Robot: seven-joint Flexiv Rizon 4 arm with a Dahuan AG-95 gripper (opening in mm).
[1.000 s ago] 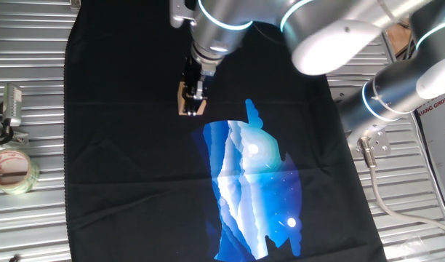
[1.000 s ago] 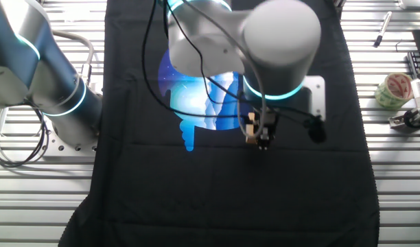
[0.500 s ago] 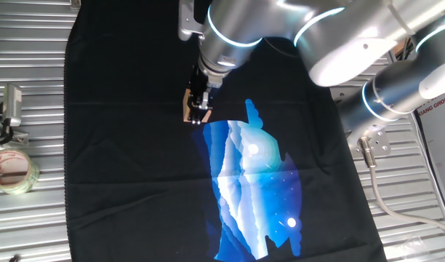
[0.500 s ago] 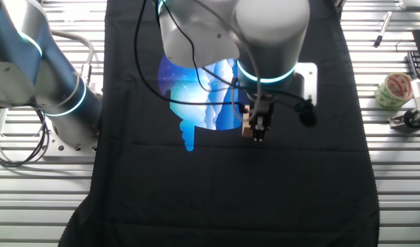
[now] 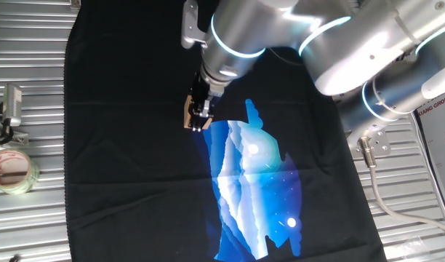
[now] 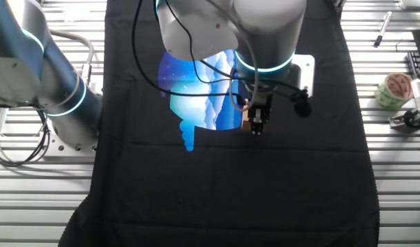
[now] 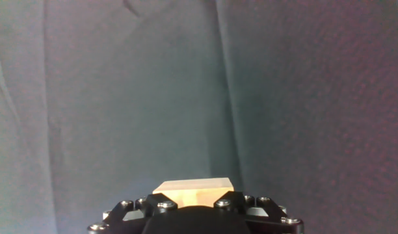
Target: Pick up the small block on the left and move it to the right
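The small block (image 5: 187, 114) is a light tan wooden cube held between my gripper's fingers. My gripper (image 5: 198, 119) is shut on it and holds it a little above the black cloth (image 5: 121, 145), at the upper left edge of the blue print (image 5: 251, 182). In the other fixed view the gripper (image 6: 254, 127) holds the block (image 6: 246, 125) at the print's lower right edge. In the hand view the block (image 7: 194, 188) shows at the bottom, between the gripper's black fingers (image 7: 161, 207), with plain dark cloth beyond.
A roll of clear tape (image 5: 11, 171) and a metal clip (image 5: 8, 109) lie on the slatted metal table (image 5: 26, 218) left of the cloth. The tape (image 6: 395, 89) also shows at the right in the other fixed view, with a pen (image 6: 381, 29) beyond it.
My gripper has moved with the block toward the blue print, right and a little nearer in one fixed view. It stays shut on the block.
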